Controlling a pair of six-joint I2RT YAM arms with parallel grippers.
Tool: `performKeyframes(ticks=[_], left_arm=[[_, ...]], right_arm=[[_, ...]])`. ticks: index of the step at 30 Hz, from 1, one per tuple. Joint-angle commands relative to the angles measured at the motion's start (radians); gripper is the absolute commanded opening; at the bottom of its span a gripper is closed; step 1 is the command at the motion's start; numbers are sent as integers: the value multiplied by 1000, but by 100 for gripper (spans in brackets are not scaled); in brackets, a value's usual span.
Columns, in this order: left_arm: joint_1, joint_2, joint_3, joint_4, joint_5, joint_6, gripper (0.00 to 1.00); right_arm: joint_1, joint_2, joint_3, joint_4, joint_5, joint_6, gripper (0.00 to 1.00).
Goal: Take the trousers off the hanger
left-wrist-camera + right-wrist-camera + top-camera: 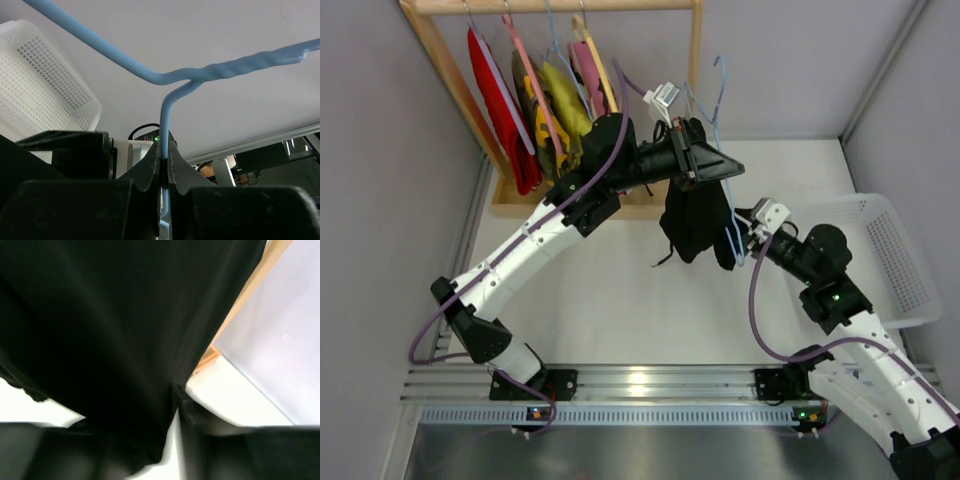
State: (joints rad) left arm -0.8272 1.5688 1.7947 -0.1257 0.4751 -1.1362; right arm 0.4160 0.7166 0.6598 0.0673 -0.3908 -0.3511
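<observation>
Two end effectors share the work here. The left end effector (725, 165) is pinched tight on the wire of the light blue hanger (225, 70), just below its twisted neck as the wrist view shows. It holds the hanger in the air over the middle of the tabletop (610, 300), apart from the wooden rack (696, 45). The black trousers (692, 215) are draped over that hanger and hang from it in a loose bunch, with a thin string dangling at the lower left. The right end effector (745, 238) is closing on an edge of the black cloth, on the side nearest the white basket (895, 255). Its wrist view is almost filled by the fabric, which gathers into the gap between the fingers. The step in hand looks like stripping the garment off the hanger. To do it well, the left arm should hold the hanger steady and level. The right arm should draw the cloth sideways and slightly down along the bar, toward the basket. A straight downward pull would only load the wire. The pull should be slow, since the grip may take only a thin fold, and the string or waistband could snag on the hanger's shoulder.
</observation>
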Motion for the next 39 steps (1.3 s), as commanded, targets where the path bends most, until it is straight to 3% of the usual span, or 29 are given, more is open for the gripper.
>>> performKeyframes(ticks=[1, 4, 5, 20, 39], left_arm=[[-1, -64, 15, 169, 23, -11, 0], [-1, -69, 11, 169, 23, -10, 0], [0, -72, 9, 167, 23, -8, 0], [62, -164, -178, 169, 39, 29, 0], [66, -276, -486, 173, 40, 153, 0]], right_arm=[[-13, 6, 17, 46, -11, -34, 28], [-11, 1, 26, 37, 24, -32, 4], [-13, 1, 32, 32, 41, -31, 0], [-149, -5, 276, -26, 63, 122, 0], [-151, 115, 692, 68, 161, 190, 0]])
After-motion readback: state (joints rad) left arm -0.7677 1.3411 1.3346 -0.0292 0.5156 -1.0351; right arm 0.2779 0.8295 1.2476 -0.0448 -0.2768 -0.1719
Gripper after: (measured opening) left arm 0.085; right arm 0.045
